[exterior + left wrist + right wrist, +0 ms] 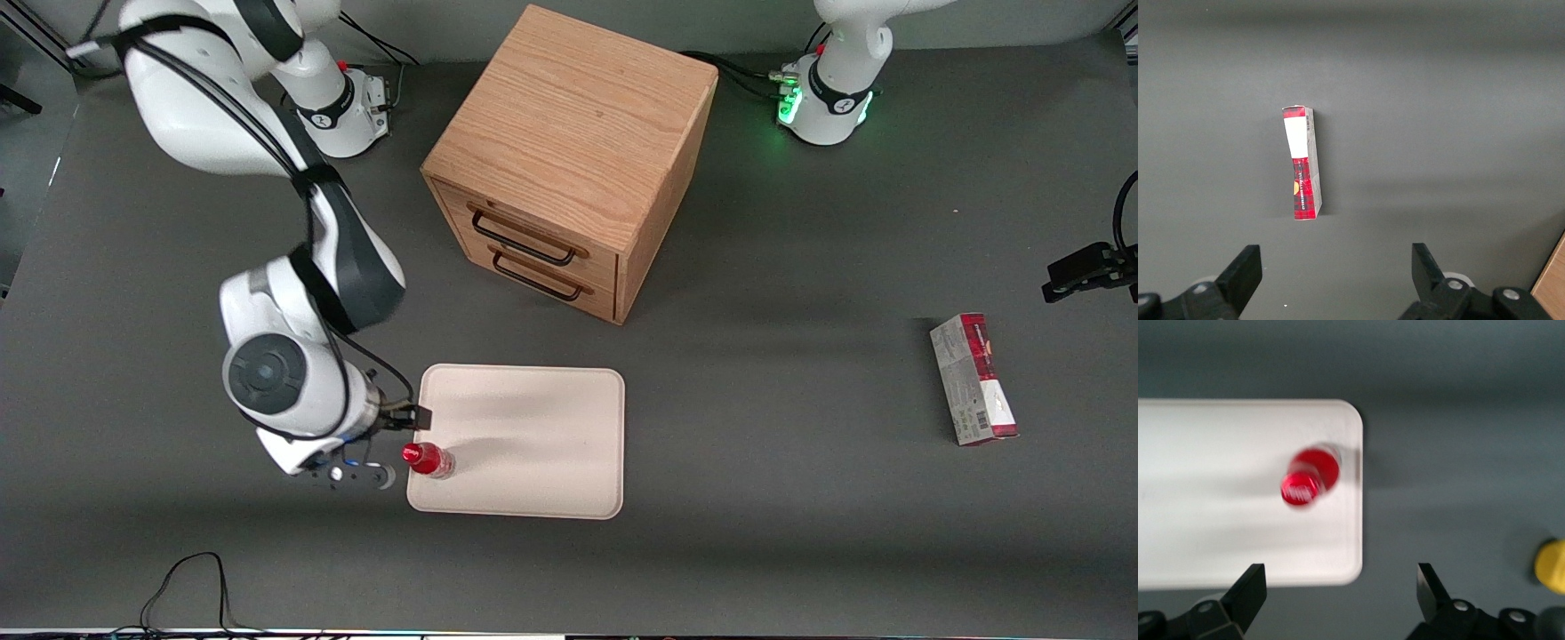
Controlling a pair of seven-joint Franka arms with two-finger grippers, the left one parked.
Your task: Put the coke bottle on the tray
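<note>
the small slim red coke bottle [429, 460] with its red cap stands upright on the large cream-beige rectangular tray [533, 427], close to the rim at the working arm's end; the right arm's black two-finger gripper [1341, 593] hovers above it, fingers spread, holding nothing, apart from the bottle

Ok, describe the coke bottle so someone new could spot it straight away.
Find the cream tray in front of the wooden drawer cabinet. The coke bottle stands upright on it near the rim, beside the open gripper. It's slim, red-capped, unlike the flat carton.
</note>
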